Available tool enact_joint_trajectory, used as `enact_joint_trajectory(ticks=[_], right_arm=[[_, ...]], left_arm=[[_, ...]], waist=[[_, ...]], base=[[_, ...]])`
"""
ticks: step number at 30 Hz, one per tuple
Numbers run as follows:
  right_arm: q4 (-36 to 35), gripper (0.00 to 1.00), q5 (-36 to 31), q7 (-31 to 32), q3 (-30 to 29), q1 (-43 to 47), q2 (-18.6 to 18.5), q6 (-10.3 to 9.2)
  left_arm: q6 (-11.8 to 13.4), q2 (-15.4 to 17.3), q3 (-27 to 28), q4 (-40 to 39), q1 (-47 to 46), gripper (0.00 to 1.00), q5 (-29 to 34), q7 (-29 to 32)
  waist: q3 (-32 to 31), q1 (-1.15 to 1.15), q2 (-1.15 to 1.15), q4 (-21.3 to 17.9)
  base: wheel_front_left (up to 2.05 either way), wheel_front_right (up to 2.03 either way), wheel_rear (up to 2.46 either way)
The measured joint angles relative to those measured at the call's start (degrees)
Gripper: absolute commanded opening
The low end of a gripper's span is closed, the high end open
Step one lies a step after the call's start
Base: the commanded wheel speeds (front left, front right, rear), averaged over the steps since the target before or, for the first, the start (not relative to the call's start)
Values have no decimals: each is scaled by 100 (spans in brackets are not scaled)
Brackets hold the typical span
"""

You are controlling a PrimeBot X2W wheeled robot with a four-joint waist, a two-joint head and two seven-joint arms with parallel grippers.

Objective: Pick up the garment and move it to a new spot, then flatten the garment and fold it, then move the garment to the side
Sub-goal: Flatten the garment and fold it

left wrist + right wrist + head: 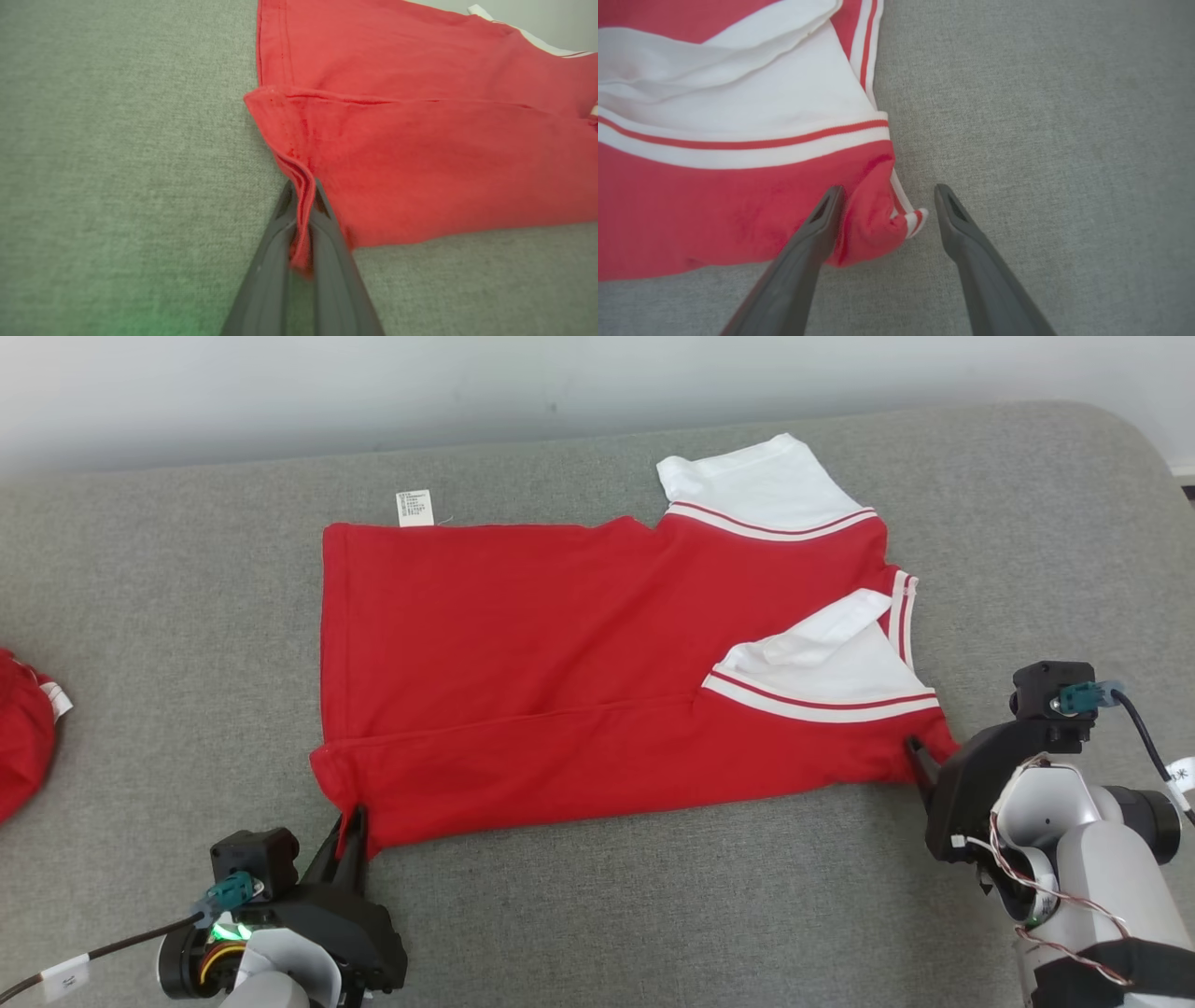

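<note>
A red shirt (560, 644) lies half folded on a grey cushion (653, 896). My left claw (303, 191) pinches its near left corner. My right claw (888, 189) gapes around the near right one. Best to close it, then lift both corners evenly.

Illegible print on tag (415, 508) of garment (560, 644)

light: bright, even | shadows: faint | left gripper (304, 189): blurry, green glow btm-L
</note>
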Motion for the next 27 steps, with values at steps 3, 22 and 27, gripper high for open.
enact_joint_trajectory(ticks=[3, 22, 27], right_arm=[[286, 100, -51, -18, -51, -133, 40, 0], [-37, 0, 390, -231, 277, 567, -125, 0], [-836, 0, 632, 48, 368, 1283, -221, 0]], left_arm=[[-1, -13, -24, -15, -16, 0, 0, -1], [-200, 19, -213, 1, 531, 0, -87, -129], [-179, 204, -203, -291, 1101, 0, -205, -137]], waist=[[39, 0, 0, 27], [-441, 0, 0, 62], [-741, 0, 0, -17]], base=[[0, 0, 0], [0, 0, 0], [0, 0, 0]])
